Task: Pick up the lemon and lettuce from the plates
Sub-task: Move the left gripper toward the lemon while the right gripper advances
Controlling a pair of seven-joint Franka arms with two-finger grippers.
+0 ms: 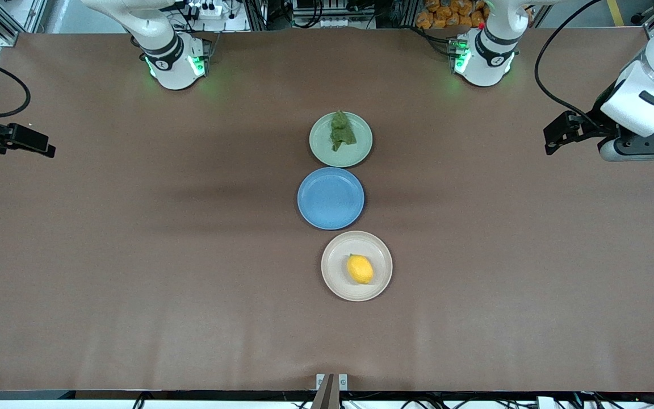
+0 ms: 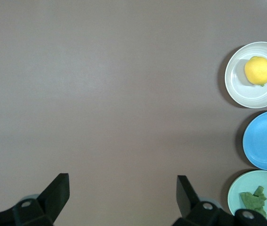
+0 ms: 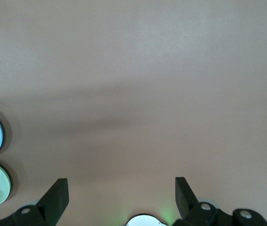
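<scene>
On plates (image 1: 327, 156), lemon (image 1: 360, 268), lettuce (image 1: 341, 131) (untouched), left gripper (image 2: 122, 193) and right gripper (image 3: 121, 195) spread wide.

lemon (image 1: 360, 268) on beige plate (image 1: 338, 287), lettuce (image 1: 341, 132) on green plate (image 1: 322, 152)

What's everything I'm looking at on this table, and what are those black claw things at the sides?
lemon: one, yellow, on the beige plate.
lettuce: one piece, dark green, on the pale green plate.
beige plate: one, nearest the front camera.
blue plate: one, bare, between the other two plates.
pale green plate: one, farthest from the front camera.
table: one, brown.
left gripper: one, black, jaws open, waiting above the left arm's end of the table.
right gripper: one, black, jaws open, waiting above the right arm's end.
</scene>
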